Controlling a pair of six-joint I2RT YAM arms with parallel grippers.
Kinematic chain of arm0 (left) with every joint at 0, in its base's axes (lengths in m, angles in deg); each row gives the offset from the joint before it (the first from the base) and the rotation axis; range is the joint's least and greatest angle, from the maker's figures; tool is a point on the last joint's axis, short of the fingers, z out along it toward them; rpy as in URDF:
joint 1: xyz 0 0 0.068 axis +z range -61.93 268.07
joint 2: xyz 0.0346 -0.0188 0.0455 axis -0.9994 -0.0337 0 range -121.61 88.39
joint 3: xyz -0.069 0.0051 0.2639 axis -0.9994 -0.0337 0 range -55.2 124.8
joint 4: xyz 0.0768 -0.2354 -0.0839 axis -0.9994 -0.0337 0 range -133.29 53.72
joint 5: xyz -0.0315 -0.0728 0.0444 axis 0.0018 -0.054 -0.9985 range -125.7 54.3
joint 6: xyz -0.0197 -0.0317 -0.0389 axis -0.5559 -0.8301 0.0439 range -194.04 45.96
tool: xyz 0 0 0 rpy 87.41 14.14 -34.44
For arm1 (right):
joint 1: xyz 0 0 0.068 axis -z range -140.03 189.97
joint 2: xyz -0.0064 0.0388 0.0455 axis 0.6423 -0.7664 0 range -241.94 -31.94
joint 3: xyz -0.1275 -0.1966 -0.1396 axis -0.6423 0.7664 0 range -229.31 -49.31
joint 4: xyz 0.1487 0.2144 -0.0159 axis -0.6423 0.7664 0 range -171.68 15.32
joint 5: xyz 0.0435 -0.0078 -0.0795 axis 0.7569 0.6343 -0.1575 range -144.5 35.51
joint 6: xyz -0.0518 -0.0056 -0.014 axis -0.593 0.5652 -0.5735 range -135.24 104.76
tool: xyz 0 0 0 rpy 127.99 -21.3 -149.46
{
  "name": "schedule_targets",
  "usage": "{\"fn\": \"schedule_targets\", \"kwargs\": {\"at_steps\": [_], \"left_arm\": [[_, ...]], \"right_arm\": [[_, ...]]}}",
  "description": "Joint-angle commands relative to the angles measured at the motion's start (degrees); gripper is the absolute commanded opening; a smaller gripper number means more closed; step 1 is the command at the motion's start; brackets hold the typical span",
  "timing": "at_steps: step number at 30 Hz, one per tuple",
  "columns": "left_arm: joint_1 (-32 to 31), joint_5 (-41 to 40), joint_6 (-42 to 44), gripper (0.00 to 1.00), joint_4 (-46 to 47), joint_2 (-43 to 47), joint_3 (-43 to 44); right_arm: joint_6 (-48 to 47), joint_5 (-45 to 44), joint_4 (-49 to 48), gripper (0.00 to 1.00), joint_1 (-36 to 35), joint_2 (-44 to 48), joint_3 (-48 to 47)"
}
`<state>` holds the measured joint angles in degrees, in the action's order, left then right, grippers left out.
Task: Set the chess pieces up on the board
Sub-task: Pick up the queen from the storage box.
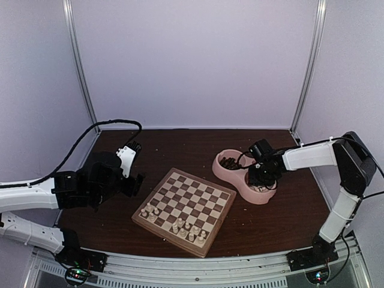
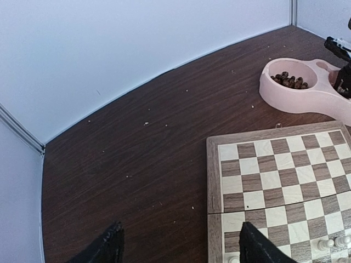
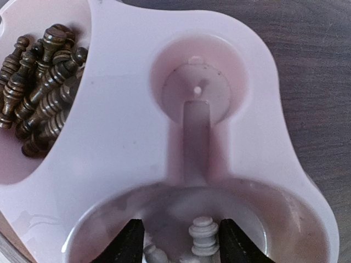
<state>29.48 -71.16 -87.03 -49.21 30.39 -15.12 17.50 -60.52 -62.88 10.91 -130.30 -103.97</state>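
The board [image 1: 193,193] lies at the table's middle, with several pale cream chess pieces [image 1: 187,230] standing on its near rows. My right gripper [image 3: 178,244] reaches down into the near compartment of the pink bowl [image 3: 126,137]. Its jaws are open on either side of an upright cream piece [image 3: 204,235]: the right finger is close against it and a gap shows on the left. More cream pieces lie under it. My left gripper [image 2: 181,246] hangs open and empty over the bare table, beside the board's left rim [image 2: 214,181].
The bowl's far compartment holds a heap of dark brown pieces [image 3: 44,82]. The pink bowl [image 1: 235,175] sits to the right of the board. White walls and metal posts close in the table on three sides.
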Motion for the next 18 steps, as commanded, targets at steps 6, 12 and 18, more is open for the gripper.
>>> {"fn": "schedule_targets", "kwargs": {"at_steps": [6,12,18], "left_arm": [[0.3,0.1,0.1,0.72,3.3,-1.7,-0.1],[0.2,-0.7,0.5,0.72,3.3,-2.7,0.2],[0.2,-1.8,0.7,0.72,3.1,-2.0,-0.1]], "right_arm": [[-0.6,3.5,1.8,0.43,0.5,-3.2,-2.8],[-1.0,3.5,0.0,0.27,0.5,0.3,-0.9],[-1.3,2.4,-0.8,0.2,0.5,4.6,0.8]]}}
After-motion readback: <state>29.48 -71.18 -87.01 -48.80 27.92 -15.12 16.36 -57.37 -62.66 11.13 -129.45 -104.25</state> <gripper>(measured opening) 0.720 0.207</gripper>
